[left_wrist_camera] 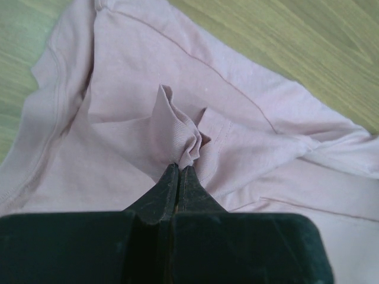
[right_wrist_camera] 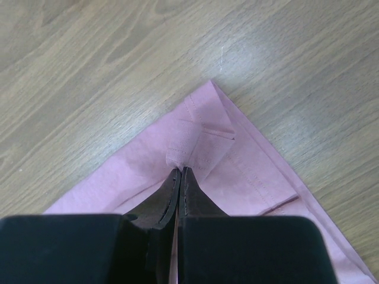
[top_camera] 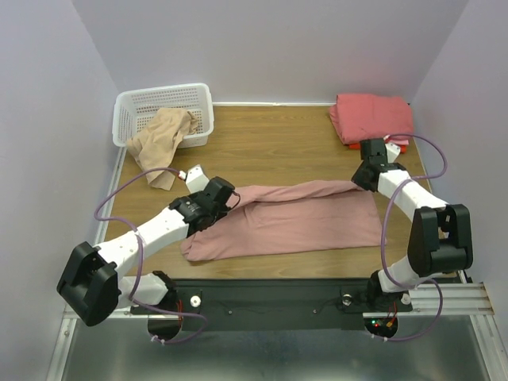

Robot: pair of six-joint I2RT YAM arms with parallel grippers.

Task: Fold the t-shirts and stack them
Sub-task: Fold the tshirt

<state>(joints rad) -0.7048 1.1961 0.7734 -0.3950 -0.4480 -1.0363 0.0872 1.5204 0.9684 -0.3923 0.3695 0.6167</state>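
A dusty-pink t-shirt (top_camera: 294, 218) lies stretched across the middle of the table, folded lengthwise. My left gripper (top_camera: 230, 198) is shut on a bunched pinch of its cloth (left_wrist_camera: 186, 145) at the shirt's left end. At the right end, my right gripper (top_camera: 359, 181) is shut on a hemmed corner (right_wrist_camera: 189, 148) of the same shirt (right_wrist_camera: 237, 171). A beige t-shirt (top_camera: 163, 135) hangs crumpled over the basket's front wall. Folded salmon-pink t-shirts (top_camera: 371, 117) are stacked at the far right corner, with an orange-red edge showing beneath.
The white lattice basket (top_camera: 139, 107) stands at the far left corner. Bare wood (top_camera: 270, 147) lies between basket and stack. Purple cables loop beside both arms. Walls close in on three sides.
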